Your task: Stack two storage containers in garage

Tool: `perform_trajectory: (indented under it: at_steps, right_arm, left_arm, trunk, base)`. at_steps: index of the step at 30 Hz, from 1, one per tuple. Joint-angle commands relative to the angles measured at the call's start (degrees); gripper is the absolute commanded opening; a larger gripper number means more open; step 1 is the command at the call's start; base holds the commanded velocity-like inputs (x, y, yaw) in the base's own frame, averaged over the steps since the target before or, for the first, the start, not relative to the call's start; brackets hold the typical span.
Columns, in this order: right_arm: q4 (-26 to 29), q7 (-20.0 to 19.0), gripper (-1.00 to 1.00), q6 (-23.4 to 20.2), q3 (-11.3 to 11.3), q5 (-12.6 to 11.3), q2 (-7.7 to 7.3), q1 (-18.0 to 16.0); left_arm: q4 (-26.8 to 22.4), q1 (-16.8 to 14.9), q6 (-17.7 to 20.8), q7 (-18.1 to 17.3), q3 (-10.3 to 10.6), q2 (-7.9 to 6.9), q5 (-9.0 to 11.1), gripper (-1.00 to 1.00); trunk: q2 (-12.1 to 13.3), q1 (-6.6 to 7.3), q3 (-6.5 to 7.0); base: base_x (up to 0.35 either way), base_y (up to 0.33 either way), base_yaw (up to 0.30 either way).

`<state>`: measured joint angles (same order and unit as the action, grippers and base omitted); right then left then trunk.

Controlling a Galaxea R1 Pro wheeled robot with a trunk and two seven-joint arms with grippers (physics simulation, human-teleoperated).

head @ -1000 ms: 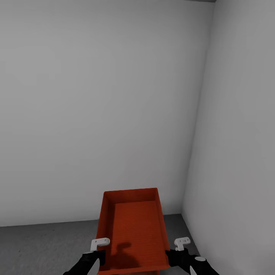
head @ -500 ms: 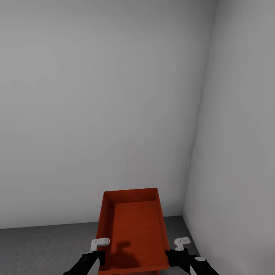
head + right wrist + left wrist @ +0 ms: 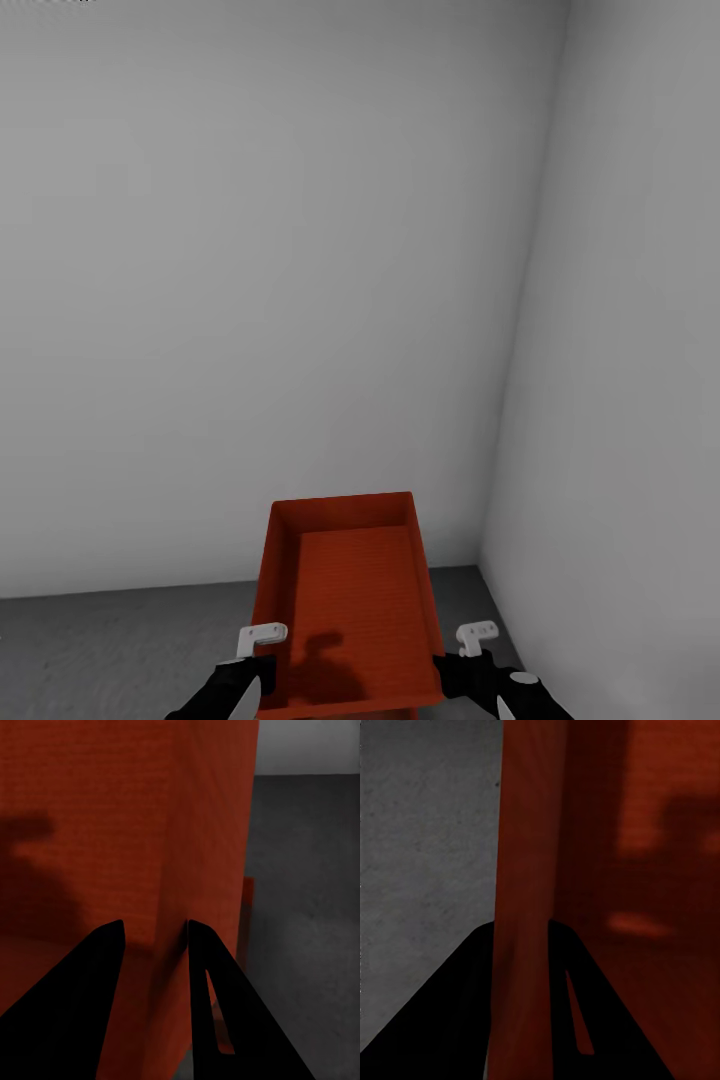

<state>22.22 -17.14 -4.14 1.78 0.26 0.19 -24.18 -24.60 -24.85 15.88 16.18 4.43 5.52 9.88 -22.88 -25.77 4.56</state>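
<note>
One orange-red storage container hangs level between my two grippers, open top up, above the dark grey garage floor near a corner. My left gripper is shut on its left wall; in the left wrist view the gripper has its black fingers on either side of that thin wall. My right gripper is at the right wall with both fingers apart on its inner side, as the right wrist view shows. A narrow orange-red edge shows below the held container; I cannot tell what it belongs to.
A plain pale grey wall stands straight ahead. It meets a second grey wall close on the right. Speckled concrete floor stretches out to the left of the container.
</note>
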Motion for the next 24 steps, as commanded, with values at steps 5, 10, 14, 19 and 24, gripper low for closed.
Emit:
perform_trajectory:
  at_steps: [5,10,14,19,24]
  right_arm:
    - [0.0,-0.4,-1.0,-0.4,-0.4,0.3,0.16,0.0]
    - [0.0,-0.4,-1.0,-0.4,-0.4,0.3,0.16,0.0]
    - [0.0,-0.4,-1.0,-0.4,-0.4,0.3,0.16,0.0]
    - [0.0,-0.4,-1.0,-0.4,-0.4,0.3,0.16,0.0]
    - [0.0,-0.4,-1.0,-0.4,-0.4,0.3,0.16,0.0]
  left_arm:
    - [-0.3,0.0,0.0,0.3,0.9,1.69,0.6,-1.0]
    - [-0.3,0.0,0.0,0.3,0.9,1.69,0.6,-1.0]
    - [-0.3,0.0,0.0,0.3,0.9,1.69,0.6,-1.0]
    - [-0.3,0.0,0.0,0.3,0.9,1.76,0.6,-1.0]
    - [-0.3,0.0,0.0,0.3,0.9,1.78,0.6,-1.0]
  trunk:
    - [-0.1,-0.02,-0.03]
    - [-0.1,-0.02,-0.03]
    - [-0.1,-0.02,-0.03]
    - [-0.1,-0.02,-0.03]
    - [-0.1,-0.02,-0.03]
  base:
    - [0.0,0.0,0.059]
    - [0.0,0.0,0.007]
    - [0.008,-0.052,0.001]
    - [0.036,-0.135,0.0]
    - [0.005,-0.019,0.0]
